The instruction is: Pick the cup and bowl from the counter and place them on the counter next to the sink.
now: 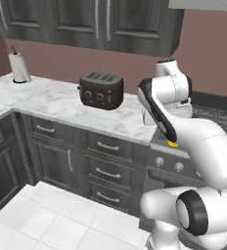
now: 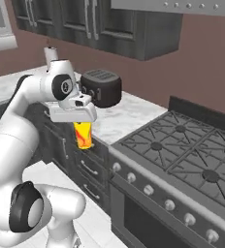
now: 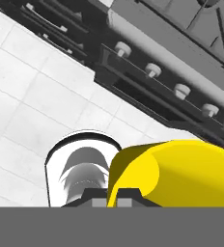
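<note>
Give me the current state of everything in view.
cup: held in the gripper, lifted off the counter, hanging in front of the drawers.
gripper: shut on the cup.
toaster: upright on the counter, slots empty.
stove: burners bare, no flame visible.

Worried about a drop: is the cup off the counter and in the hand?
Yes, off it: the cup hangs upright under the hand, in front of the counter edge, over the floor.

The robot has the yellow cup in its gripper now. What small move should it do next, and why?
Probably carry the cup away from the stove. The gripper holds it in the air off the counter edge, above the floor, and no sink is in view, so the place to set it down lies elsewhere.
</note>
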You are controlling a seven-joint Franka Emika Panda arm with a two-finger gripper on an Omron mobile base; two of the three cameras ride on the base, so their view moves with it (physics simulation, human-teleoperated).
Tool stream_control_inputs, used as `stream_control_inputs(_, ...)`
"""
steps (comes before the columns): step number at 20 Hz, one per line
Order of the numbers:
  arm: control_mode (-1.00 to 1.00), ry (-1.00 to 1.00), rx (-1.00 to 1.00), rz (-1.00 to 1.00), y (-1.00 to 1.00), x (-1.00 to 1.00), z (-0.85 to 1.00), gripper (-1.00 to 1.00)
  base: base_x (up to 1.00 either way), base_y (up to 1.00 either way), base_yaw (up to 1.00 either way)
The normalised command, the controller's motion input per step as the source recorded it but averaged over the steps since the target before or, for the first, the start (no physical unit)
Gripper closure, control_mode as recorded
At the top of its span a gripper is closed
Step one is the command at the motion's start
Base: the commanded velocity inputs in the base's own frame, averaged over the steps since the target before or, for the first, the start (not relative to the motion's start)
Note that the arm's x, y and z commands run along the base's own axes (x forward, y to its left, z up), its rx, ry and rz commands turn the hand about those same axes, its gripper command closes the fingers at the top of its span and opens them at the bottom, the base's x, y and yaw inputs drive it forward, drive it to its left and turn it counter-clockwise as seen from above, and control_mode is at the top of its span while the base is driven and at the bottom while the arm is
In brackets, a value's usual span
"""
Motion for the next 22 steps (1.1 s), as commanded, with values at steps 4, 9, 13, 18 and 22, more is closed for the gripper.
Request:
stream_control_inputs(4,1.00,0.00,0.00,0.00,0.00,0.00,0.00,1.00,0.00,0.00,0.56)
stream_control_inputs(9,1.00,0.00,0.00,0.00,0.00,0.00,0.00,1.00,0.00,0.00,0.57)
stream_control_inputs(13,1.00,0.00,0.00,0.00,0.00,0.00,0.00,1.00,0.00,0.00,0.58)
stream_control_inputs(18,1.00,0.00,0.00,0.00,0.00,0.00,0.00,1.00,0.00,0.00,0.59)
stream_control_inputs(22,1.00,0.00,0.00,0.00,0.00,0.00,0.00,1.00,0.11,0.01,0.50)
